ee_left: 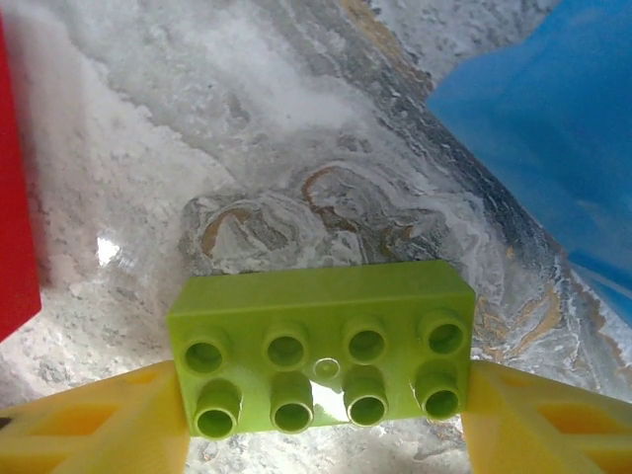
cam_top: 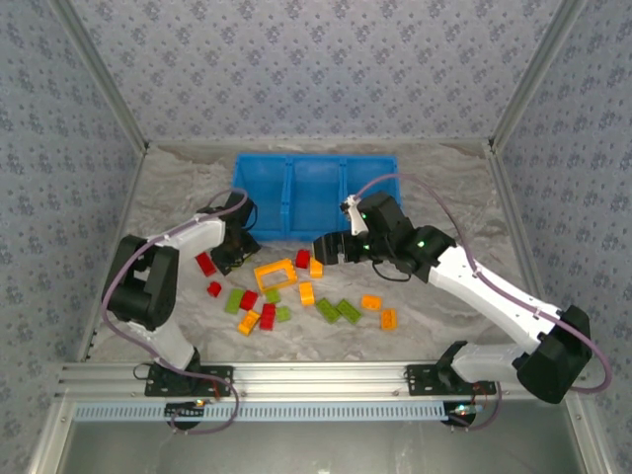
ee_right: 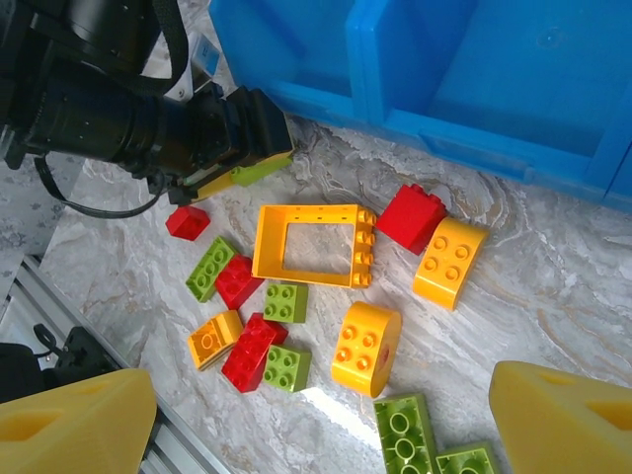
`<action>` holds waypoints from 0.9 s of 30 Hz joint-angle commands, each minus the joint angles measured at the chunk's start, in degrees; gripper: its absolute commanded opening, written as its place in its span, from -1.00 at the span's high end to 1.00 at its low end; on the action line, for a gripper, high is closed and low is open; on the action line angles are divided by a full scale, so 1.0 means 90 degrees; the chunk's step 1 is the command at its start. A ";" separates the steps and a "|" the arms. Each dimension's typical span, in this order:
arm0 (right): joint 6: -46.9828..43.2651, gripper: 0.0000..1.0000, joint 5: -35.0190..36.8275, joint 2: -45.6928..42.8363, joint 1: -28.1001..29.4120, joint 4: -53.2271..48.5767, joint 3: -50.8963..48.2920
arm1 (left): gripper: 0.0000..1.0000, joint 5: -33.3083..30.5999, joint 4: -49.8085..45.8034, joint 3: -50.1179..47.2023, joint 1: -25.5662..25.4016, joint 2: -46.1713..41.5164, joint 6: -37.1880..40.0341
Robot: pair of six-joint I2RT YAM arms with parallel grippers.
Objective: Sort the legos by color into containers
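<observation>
One glossy, eight-studded lime brick [ee_left: 318, 316] sits in the left pincer [ee_left: 323, 420].

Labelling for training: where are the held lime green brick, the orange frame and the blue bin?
lime green brick [ee_left: 321, 360]: left wrist, studded top.
orange frame [ee_right: 363, 247]: right wrist, studded side.
blue bin [cam_top: 288, 197]: top external, divider wall.

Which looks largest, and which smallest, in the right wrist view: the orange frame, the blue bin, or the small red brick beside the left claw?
1. blue bin, even though it is cut off by the picture edge
2. orange frame
3. small red brick
</observation>
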 commanded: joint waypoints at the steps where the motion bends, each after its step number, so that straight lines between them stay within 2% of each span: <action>1: 0.0034 -0.80 -0.0106 0.0030 -0.0051 -0.0091 0.0188 | -0.23 -0.0179 -0.0023 0.0014 -0.0016 0.0142 0.0127; 5: 0.0025 -0.79 0.0032 -0.0001 -0.0057 -0.0207 0.0180 | -0.14 -0.0508 -0.0543 0.0156 -0.0172 -0.0233 0.0116; 9: 0.0022 -0.79 0.0294 -0.0161 -0.0118 -0.0265 0.0110 | -0.05 -0.0831 -0.1464 0.0416 -0.0659 -0.1082 0.0022; 12: 0.0075 -0.78 0.0569 -0.0293 -0.0105 -0.0220 -0.0053 | -0.04 -0.1007 -0.1887 0.0932 -0.0903 -0.1660 0.0129; 14: 0.0087 -0.78 0.0778 -0.0306 -0.0045 -0.0215 -0.0187 | -0.04 -0.1143 -0.1897 0.1454 -0.0873 -0.1635 0.0439; 22: 0.0083 -0.77 0.1252 -0.0397 0.0085 -0.0392 -0.0370 | -0.06 -0.0559 -0.1648 0.3811 -0.0233 0.0792 0.1479; 27: -0.0007 -0.76 0.1401 -0.0429 0.0231 -0.0613 -0.0484 | -0.07 -0.0455 -0.2679 0.6005 -0.0177 0.2629 0.1839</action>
